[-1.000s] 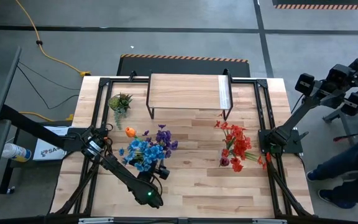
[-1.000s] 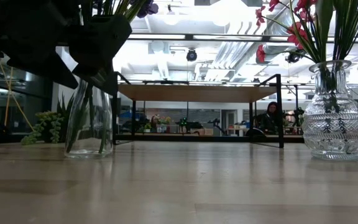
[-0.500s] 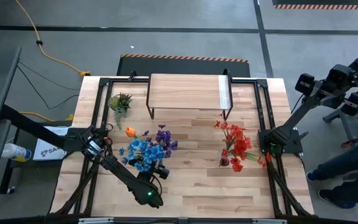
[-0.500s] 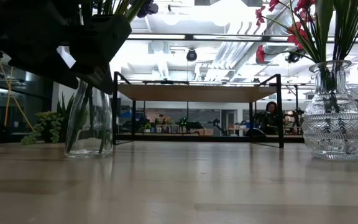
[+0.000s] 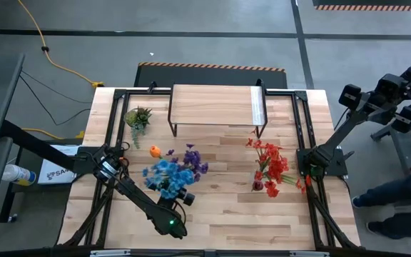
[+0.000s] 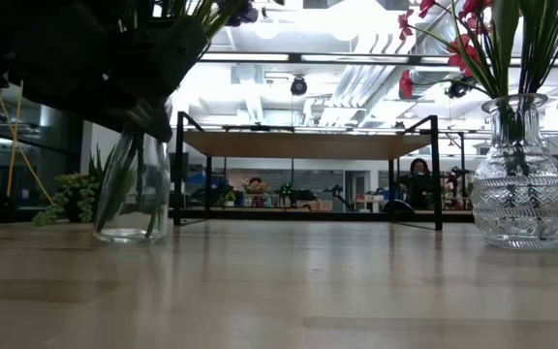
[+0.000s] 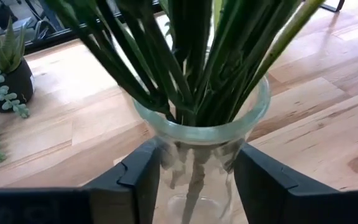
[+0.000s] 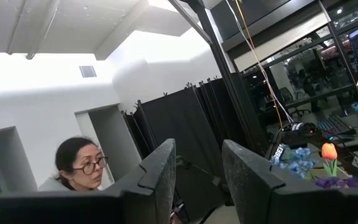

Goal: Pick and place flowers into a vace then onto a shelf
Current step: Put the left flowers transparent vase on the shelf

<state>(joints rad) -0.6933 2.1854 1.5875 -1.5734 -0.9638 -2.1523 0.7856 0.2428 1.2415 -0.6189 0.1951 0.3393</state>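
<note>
While pressed against both sides of a clear glass vase (image 7: 199, 163), left fingers (image 7: 143, 180) grip it, tilted, blue and purple flowers (image 5: 173, 170) inside, on the table (image 5: 220, 214) before the shelf (image 5: 216, 106). Right fingers (image 8: 159, 169) parted, raised off-table, holding nothing.

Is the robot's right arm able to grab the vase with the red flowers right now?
Probably not yet. The right gripper is parked off the table's right side, pointing into the room, empty. The red flowers in their vase stand unblocked, so it only needs to swing over.
</note>
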